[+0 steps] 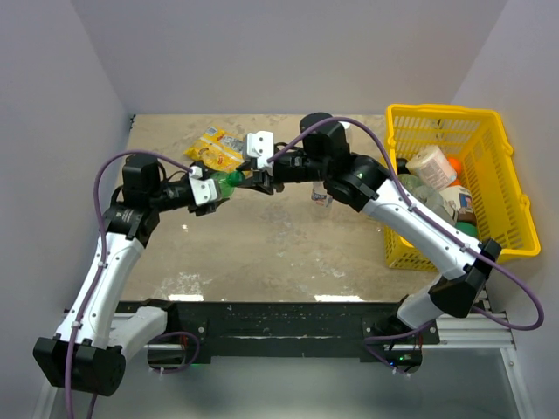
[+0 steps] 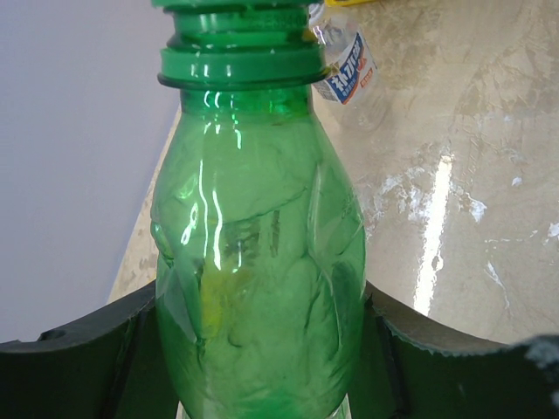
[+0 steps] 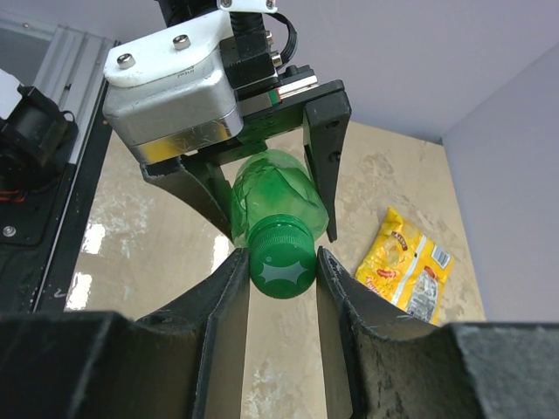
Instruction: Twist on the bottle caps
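**Green bottle held up between both arms, cap on the neck**

The left gripper (image 1: 208, 188) is clamped round the belly of the green bottle (image 2: 258, 262), holding it up off the table (image 1: 288, 253). The bottle's long axis runs roughly level, left to right, with its neck pointing straight at the right gripper (image 1: 259, 182). That one is pinched on the dark green cap (image 3: 281, 264), which sits on the mouth and in line with the bottle. So I reckon the twist has to go round that same axis, with the right arm turning and the left bracing.

Nothing blocks the turn. A clear bottle (image 1: 321, 196) stands just beyond the right wrist. The yellow snack packet (image 1: 217, 150) lies further back. The yellow basket (image 1: 454, 113) is well off right.
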You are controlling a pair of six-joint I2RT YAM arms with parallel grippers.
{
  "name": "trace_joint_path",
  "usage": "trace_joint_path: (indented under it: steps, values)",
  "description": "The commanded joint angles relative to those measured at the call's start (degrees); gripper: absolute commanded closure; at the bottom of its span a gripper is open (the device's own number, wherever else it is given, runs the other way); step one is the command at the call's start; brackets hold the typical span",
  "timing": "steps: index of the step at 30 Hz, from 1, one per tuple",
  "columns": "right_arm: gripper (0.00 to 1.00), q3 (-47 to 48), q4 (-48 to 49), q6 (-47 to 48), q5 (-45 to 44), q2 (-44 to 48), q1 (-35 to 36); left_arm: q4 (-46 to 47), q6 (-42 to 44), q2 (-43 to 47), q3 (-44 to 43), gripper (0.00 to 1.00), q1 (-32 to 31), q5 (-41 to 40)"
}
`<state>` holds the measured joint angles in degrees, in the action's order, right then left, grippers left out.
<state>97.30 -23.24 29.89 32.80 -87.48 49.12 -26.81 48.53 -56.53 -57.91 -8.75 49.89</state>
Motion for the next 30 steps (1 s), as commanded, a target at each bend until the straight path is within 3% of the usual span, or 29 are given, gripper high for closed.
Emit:
trace_joint_path:
  steps: [1, 12, 23, 30]
  values:
    - [1.00, -1.14, 1.01, -0.71, -1.60, -0.23, 0.10, 6.58, -2.30, 2.04, 0.34, 1.00, -0.30, 2.23]
    - [1.00, -3.07, 3.29, -12.21, 2.45, -1.64, -0.17, 14.94, -8.10, 1.25, 1.05, 1.00, -0.65, 1.71]
    - [1.00, -3.52, 4.70, -25.04, -9.32, -3.31, -0.08, 20.91, -5.21, 2.39, 1.21, 1.00, -6.62, -16.30]
    - [1.00, -2.29, 4.35, -33.75, -9.07, -4.89, -0.26, 32.50, -3.80, 5.11, 6.14, 1.00, -6.89, -21.23]
